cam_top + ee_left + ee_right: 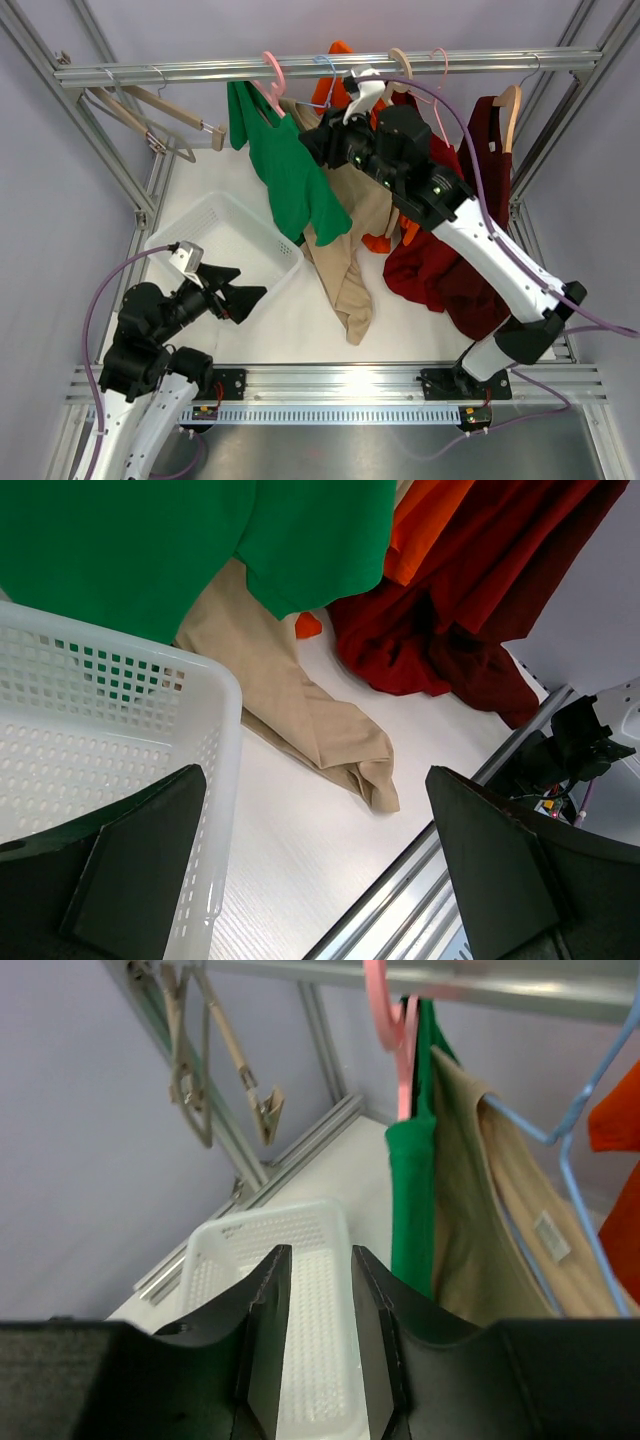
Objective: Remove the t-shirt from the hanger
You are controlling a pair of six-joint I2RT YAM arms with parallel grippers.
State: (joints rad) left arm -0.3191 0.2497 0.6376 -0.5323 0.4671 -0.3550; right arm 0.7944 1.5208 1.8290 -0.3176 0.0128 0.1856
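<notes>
A green t-shirt (290, 175) hangs on a pink hanger (272, 75) from the top rail; it also shows in the left wrist view (150, 540) and the right wrist view (410, 1200). My right gripper (312, 142) is raised near the rail, just right of the green shirt's shoulder and in front of the beige shirt (350, 250). Its jaws (318, 1260) stand a narrow gap apart and hold nothing. My left gripper (242, 296) is well above the basket's near edge, wide open and empty (320, 870).
The beige shirt hangs on a blue hanger (580, 1120) and trails onto the table (300, 710). An orange garment (340, 50) and a dark red one (450, 270) hang further right. A white basket (165, 240) stands at the left. Bare wooden hangers (150, 115) hang far left.
</notes>
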